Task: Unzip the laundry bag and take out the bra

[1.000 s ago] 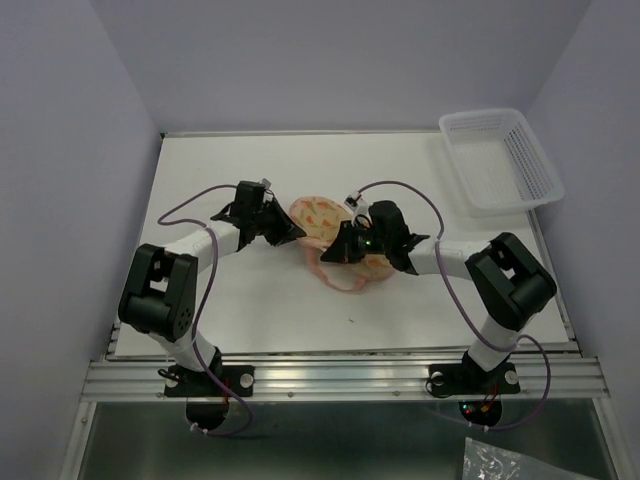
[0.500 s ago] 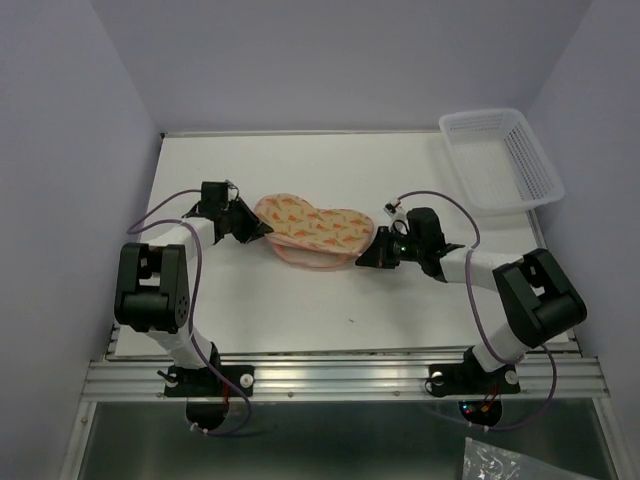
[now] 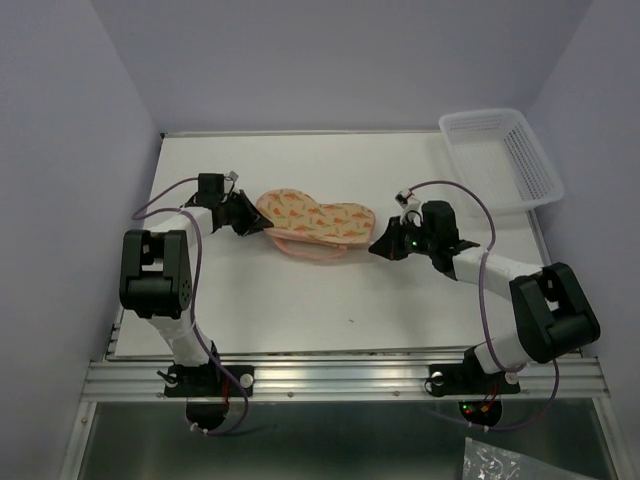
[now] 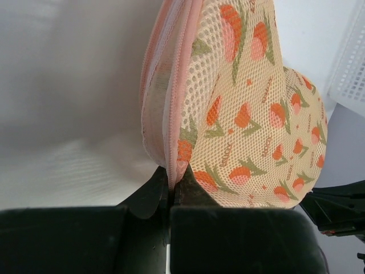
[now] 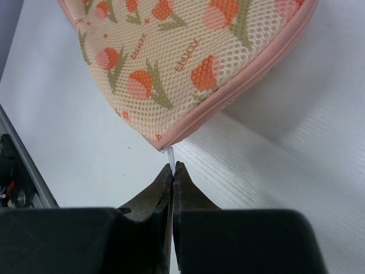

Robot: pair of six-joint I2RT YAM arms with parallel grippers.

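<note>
One basket (image 3: 492, 165), one laundry bag (image 3: 318, 217): left jaws clamp its edging (image 4: 171, 114), right jaws pinch its tab (image 5: 169, 153)

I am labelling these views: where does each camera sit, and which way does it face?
Top external: high behind the arms, looking down on the table; both arms show, left claw and right claw at the laundry bag's two ends.
Left wrist: on the left arm, facing the bag's pink zip edge; its own shut fingers show.
Right wrist: on the right arm, facing the bag's other end; its shut fingers show.
All three share the bag.
</note>
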